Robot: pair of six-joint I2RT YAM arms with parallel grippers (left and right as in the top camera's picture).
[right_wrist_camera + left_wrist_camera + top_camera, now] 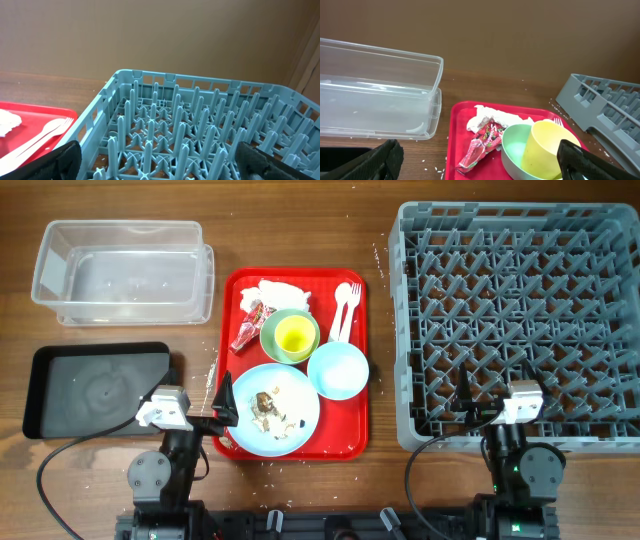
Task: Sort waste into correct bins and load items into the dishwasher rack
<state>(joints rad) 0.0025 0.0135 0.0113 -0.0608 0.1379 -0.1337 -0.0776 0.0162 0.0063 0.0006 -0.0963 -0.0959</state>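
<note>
We record the following on the wooden table (300,230):

- Clear plastic tub (120,225): far left, with its lid beneath or beside it; we cannot tell which.
- Black tray (70,395): near left, just in front of the tub.
- Red tray (340,425): centre, between the bins and the dishwasher rack (400,330), which fills the right side.
- Crumpled napkins (275,292): far end of the red tray.
- Red-and-white wrapper (248,325): beside the napkins, at the left of the green bowl (270,335).
- Yellow cup (295,335): standing inside the green bowl.
- Light blue bowl (338,370): right of the green bowl, close against the plate.
- Light blue plate (295,395): near end of the red tray, bearing brown food scraps (268,405) and pale crumbs.
- White spoon and fork (347,310): side by side at the tray's far right, pointing away from us.
- Left gripper (222,412): over the gap between the black and red trays, fingers (375,162) spread wide, holding nothing.
- Right gripper (465,405): over the rack's near edge, fingers (260,160) spread wide, holding nothing.
</note>
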